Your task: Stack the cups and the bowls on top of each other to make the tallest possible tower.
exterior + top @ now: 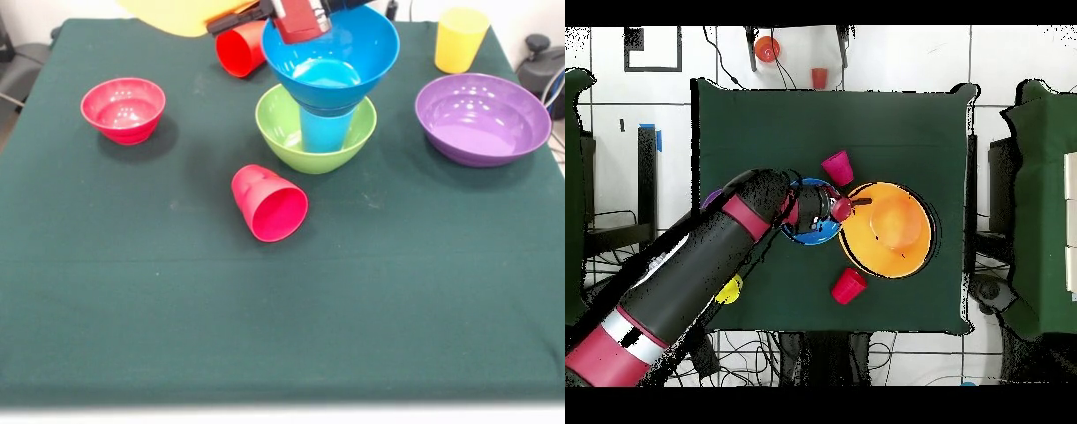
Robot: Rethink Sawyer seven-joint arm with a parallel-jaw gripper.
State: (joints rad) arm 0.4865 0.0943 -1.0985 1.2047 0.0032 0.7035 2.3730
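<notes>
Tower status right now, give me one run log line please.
tower: blue bowl on light blue cup in green bowl | gripper: holding orange-yellow bowl aloft

You are looking at the tower (335, 88) standing at upper centre of the table (265, 336).
In it, a cup (324, 131) is standing inside the lower bowl (287, 141) and carrying the upper bowl (331, 57). A tipped cup (269, 203) is lying just lower left of it, and a second lying cup (240, 49) is sitting at its upper left. A small bowl (123, 109) is sitting at far left, a wide bowl (481, 119) at right, an upright cup (460, 40) at upper right, and a huge bowl (177, 13) at the top edge.
</notes>
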